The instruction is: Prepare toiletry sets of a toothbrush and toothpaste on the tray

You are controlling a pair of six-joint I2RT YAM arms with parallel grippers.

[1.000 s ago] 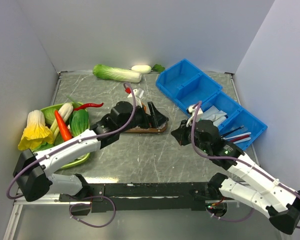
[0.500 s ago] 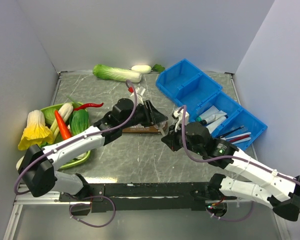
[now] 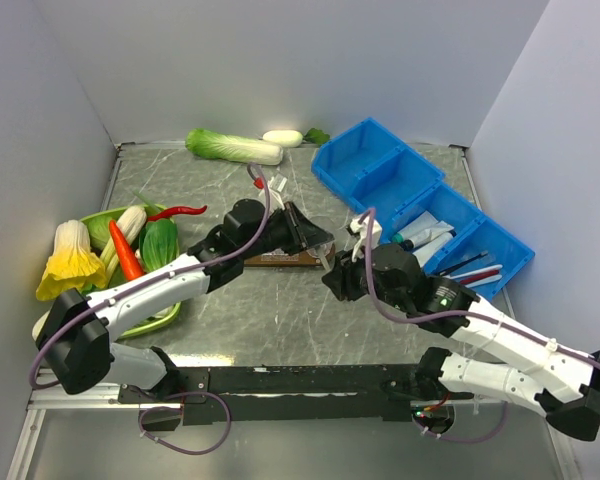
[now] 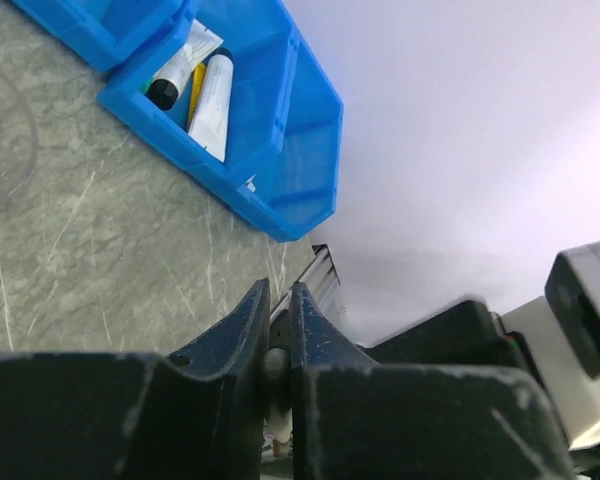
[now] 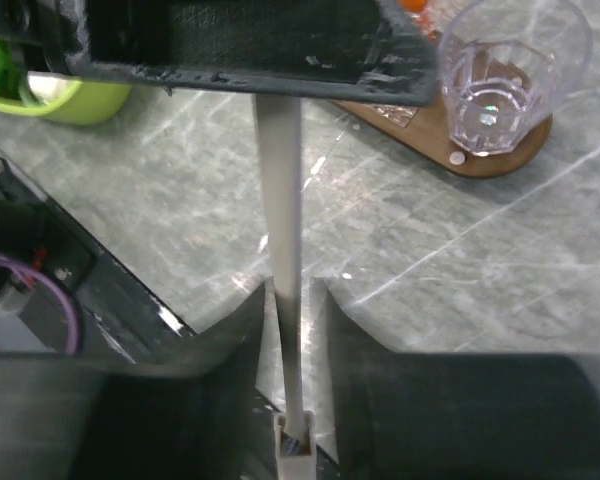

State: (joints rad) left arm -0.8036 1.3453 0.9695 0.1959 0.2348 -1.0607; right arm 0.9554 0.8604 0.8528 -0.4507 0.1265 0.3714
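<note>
The left arm (image 3: 150, 290) and right arm (image 3: 500, 345) are wearing glossy white shells between chunky black joints, and a thin purple cable (image 3: 269, 205) is trailing along each one. The right arm is showing a small green light (image 3: 446, 297), seemingly a status lamp. The left pincer (image 4: 277, 300) and right pincer (image 5: 290, 300) are presenting matte, dark fingers with scuffed edges, and both bases are sitting on a black rail (image 3: 300, 380).

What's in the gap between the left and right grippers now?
The toothbrush: in the right wrist view it runs from between the fingers of the right gripper up into the left gripper, which pinches its end.
</note>
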